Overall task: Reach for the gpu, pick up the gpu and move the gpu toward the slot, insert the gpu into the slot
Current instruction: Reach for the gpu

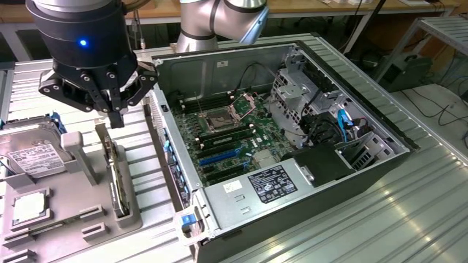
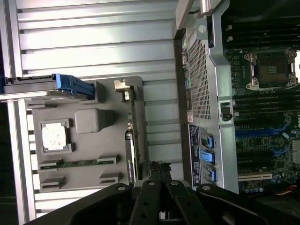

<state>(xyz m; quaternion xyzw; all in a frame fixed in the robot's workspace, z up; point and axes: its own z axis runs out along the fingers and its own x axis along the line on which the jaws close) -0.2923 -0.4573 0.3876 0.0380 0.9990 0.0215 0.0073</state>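
Observation:
The gpu (image 1: 115, 176) stands on edge in a grey fixture tray (image 1: 69, 227) on the exterior view's left, outside the computer case. In the wrist view the gpu (image 2: 131, 140) appears edge-on, with its silver bracket at one end. My gripper (image 1: 115, 119) hangs just above one end of the card, shut, with nothing between its fingers and not touching the card. In the wrist view the gripper (image 2: 159, 169) has its tips pressed together beside the card's edge. The blue slot (image 1: 219, 158) lies on the green motherboard inside the open case, and shows in the wrist view as the slot (image 2: 255, 133).
A hard drive (image 1: 30, 155) with a white label and a processor chip (image 1: 29, 208) sit in the same tray. The open computer case (image 1: 380, 129) holds a processor socket (image 1: 219, 119), drive cage and silver power supply (image 1: 272, 183). The case's metal wall (image 1: 172, 159) stands between tray and motherboard.

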